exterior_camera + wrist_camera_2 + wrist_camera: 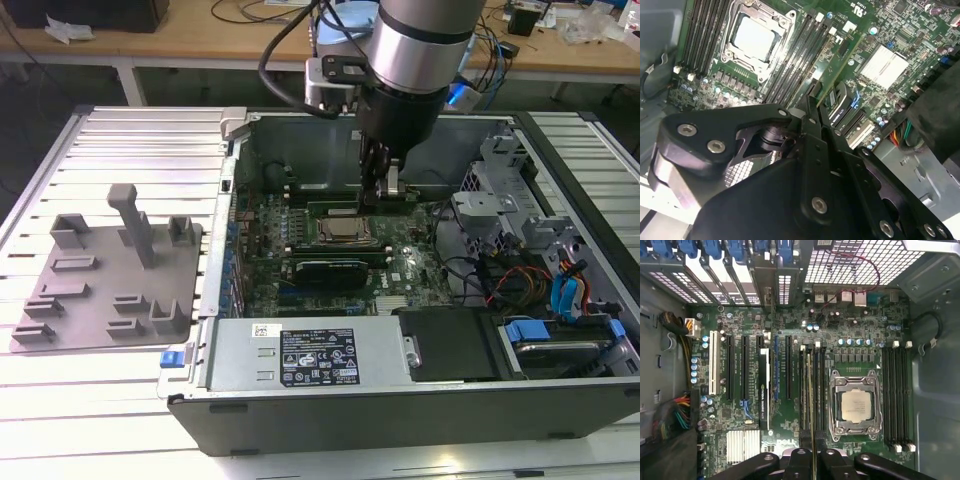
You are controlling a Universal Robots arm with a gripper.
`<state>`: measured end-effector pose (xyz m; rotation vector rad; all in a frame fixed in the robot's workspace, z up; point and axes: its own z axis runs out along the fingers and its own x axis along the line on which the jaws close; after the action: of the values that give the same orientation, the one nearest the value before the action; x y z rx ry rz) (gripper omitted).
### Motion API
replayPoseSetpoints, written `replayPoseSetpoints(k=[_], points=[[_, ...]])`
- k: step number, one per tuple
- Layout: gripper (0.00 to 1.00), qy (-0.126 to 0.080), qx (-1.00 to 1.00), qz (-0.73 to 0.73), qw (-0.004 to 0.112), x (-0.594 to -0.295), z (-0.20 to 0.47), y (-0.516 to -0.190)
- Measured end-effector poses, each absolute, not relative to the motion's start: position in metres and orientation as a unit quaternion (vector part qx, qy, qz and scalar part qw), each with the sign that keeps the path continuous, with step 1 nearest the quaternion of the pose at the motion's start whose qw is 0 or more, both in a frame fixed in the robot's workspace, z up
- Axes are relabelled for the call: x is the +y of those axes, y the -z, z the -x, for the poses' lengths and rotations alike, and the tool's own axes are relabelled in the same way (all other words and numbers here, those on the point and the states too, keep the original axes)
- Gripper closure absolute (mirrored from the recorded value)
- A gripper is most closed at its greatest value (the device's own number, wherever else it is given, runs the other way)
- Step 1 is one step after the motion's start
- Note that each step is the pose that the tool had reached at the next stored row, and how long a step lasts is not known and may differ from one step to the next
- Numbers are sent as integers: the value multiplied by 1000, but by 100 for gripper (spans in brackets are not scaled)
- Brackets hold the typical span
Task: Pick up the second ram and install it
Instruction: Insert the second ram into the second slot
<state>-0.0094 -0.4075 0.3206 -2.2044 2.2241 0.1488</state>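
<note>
Green board seen edge-on: in the first wrist view the second ram (pixel 810 405) is pinched between my gripper's (pixel 812 456) closed fingers, over the slots beside the CPU socket (pixel 856 405). I can't tell whether it touches them. The exterior view adds the open case (pixel 400 415) holding the motherboard (pixel 400 265), with the grey tray (pixel 100 245) on that view's left.

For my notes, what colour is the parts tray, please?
Grey tray, best in exterior view.

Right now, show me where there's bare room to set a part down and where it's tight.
Free: the white slatted tabletop on the exterior view's left, beyond the grey plastic tray and in front of it. Crowded: inside the open black computer case, where the black gripper holds the slim second ram at the green motherboard.
</note>
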Motion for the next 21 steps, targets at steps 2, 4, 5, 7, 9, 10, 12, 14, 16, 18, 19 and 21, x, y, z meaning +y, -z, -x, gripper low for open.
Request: replayPoseSetpoints(k=[2,4,5,7,9,10,12,14,16,18,19,21], points=[[89,-47,709,703,3,-408,9,-318],[89,-47,709,703,3,-408,9,-315],[89,-47,709,703,3,-408,9,-313],[89,-47,709,703,3,-408,9,-312],[89,-47,709,703,3,-408,9,-311],[89,-47,709,703,3,-408,9,-310],[89,-47,709,703,3,-408,9,-308],[89,-47,709,703,3,-408,9,-306],[89,-47,709,703,3,-408,9,-303],[89,-47,709,703,3,-408,9,-302],[89,-47,709,703,3,-408,9,-301],[89,-47,709,703,3,-408,9,-299]])
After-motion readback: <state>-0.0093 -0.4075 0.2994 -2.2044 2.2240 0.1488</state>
